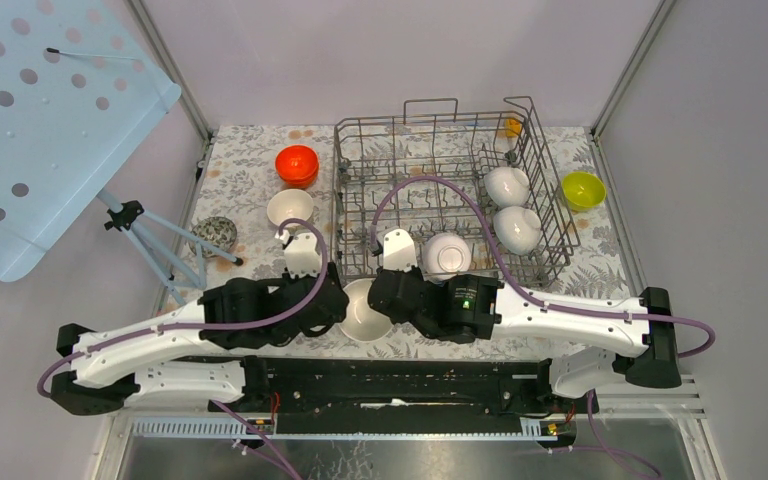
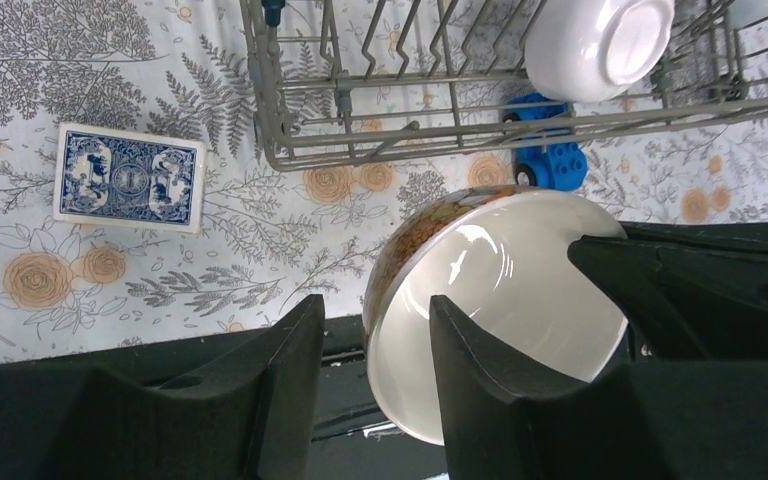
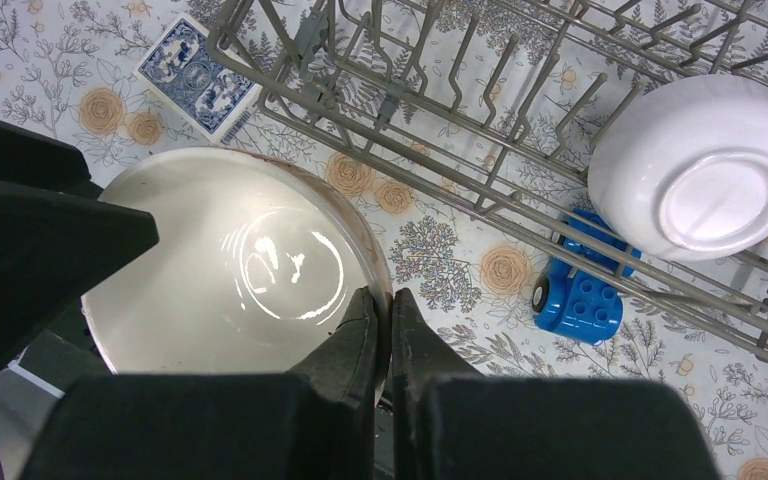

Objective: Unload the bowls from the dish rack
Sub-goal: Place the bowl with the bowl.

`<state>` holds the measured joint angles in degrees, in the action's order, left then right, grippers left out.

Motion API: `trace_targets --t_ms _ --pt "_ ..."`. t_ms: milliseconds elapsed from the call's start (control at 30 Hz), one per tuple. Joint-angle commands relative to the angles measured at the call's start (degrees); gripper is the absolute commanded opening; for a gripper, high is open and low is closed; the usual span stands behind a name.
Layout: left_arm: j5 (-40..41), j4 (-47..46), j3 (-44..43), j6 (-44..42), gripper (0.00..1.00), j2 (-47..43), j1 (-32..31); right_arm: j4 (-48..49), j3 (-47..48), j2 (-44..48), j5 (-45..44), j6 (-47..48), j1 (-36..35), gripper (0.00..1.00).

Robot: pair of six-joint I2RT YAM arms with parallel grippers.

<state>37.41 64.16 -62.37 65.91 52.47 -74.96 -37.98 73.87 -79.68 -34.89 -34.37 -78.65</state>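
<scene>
A beige bowl (image 1: 365, 312) with a brown outside sits just off the near edge of the dish rack (image 1: 450, 190), between my two grippers. My right gripper (image 3: 382, 295) is shut on the right rim of this bowl (image 3: 220, 270). My left gripper (image 2: 375, 305) is open and straddles the left rim of the bowl (image 2: 520, 270), one finger inside and one outside, with a gap on both sides. Three white bowls (image 1: 447, 253) (image 1: 508, 185) (image 1: 517, 228) lie in the rack. On the table stand an orange-red bowl (image 1: 297, 165), a pale bowl (image 1: 290, 208) and a yellow-green bowl (image 1: 582, 190).
A blue toy car (image 3: 580, 290) lies under the rack's near edge. A pack of blue playing cards (image 2: 130, 178) lies left of the rack. A speckled ball (image 1: 215, 235) and a tripod (image 1: 145, 235) holding a perforated blue panel stand at the left.
</scene>
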Motion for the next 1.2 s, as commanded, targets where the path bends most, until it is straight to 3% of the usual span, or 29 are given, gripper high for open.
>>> trace_targets --t_ms 0,300,500,633,733,867,900,967,1000,1067,1167 --pt "-1.6 -1.5 -1.1 -2.7 0.47 0.4 0.0 3.6 3.0 1.7 -1.7 -1.0 0.1 0.0" --pt "-3.0 -2.6 0.7 -3.6 0.26 0.5 0.0 4.2 2.6 2.6 -1.6 -1.1 0.1 0.0" --pt "-3.9 -3.2 1.6 -3.9 0.36 0.5 -0.1 4.3 2.9 2.7 -1.5 -0.8 0.1 0.0" --pt "-4.3 -3.4 1.9 -4.3 0.2 0.3 0.0 4.7 2.8 2.9 -1.3 -0.6 0.1 0.0" --pt "-4.5 -3.7 2.2 -4.4 0.0 0.1 0.0 5.1 2.4 3.1 -1.1 -0.6 0.1 0.0" --pt "-3.7 -3.8 1.9 -4.4 0.0 -0.6 0.0 5.8 1.9 3.6 0.1 0.0 0.1 0.0" --pt "-3.0 -3.8 1.8 -4.4 0.0 -0.9 0.0 6.5 1.5 4.1 0.9 0.5 0.1 0.12" --pt "0.2 -3.6 1.2 -4.5 0.0 -1.7 0.0 7.4 1.3 5.0 2.4 1.3 0.1 0.48" --pt "1.6 -3.7 0.6 -4.7 0.0 -2.3 0.0 7.5 1.3 5.5 2.7 1.4 0.1 0.61" --pt "4.3 -3.7 -1.7 -6.0 0.0 -2.6 0.1 7.4 1.6 6.7 3.0 1.7 0.1 0.77" --pt "9.0 -2.5 -7.0 -8.3 0.0 -1.2 0.5 6.7 2.2 8.6 3.2 2.4 0.1 0.92"
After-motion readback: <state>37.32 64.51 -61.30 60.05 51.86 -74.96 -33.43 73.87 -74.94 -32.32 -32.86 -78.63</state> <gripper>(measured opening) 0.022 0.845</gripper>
